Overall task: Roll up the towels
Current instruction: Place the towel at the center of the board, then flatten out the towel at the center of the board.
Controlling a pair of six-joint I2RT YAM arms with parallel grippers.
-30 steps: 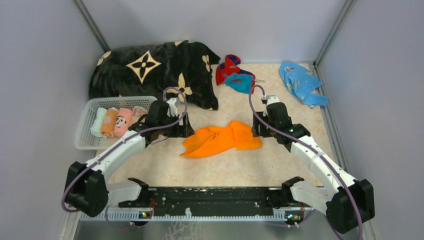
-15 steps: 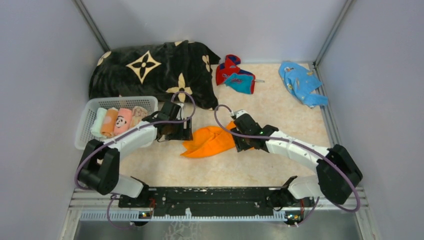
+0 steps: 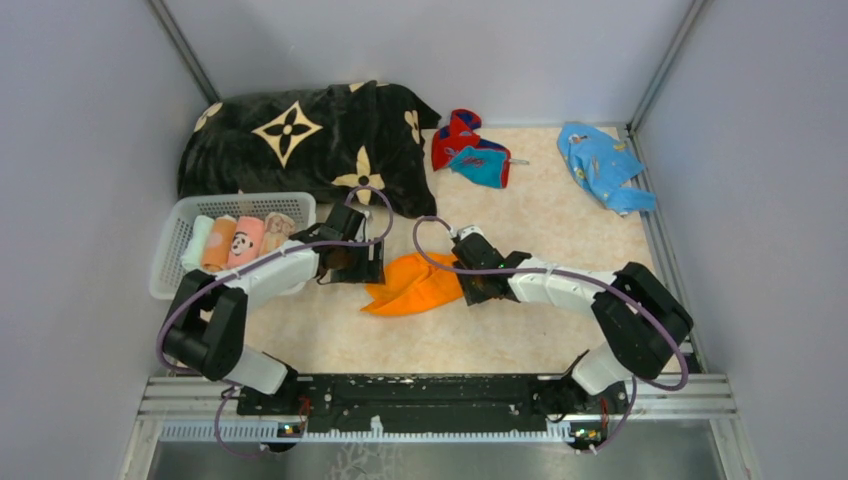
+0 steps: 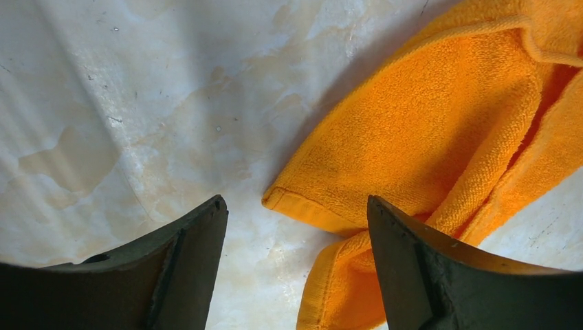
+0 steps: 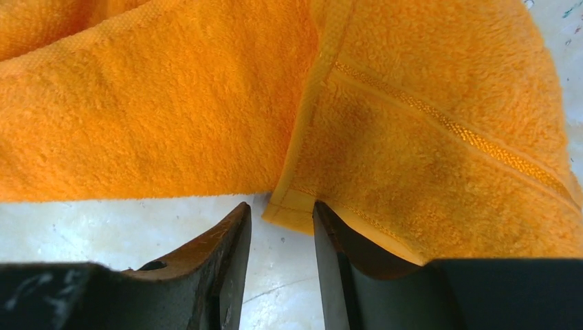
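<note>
Plain pale grey walls point(image 3: 90, 120) close in the left, top and right of the frame; slim metal posts point(image 3: 180, 45) slant down the two upper corners; the tabletop point(image 3: 480, 340) is cream with marble-like blotches, evenly lit, its shadows soft; a black rail point(image 3: 420, 392) above a silvery ledge point(image 3: 450, 455) spans the bottom edge.
</note>
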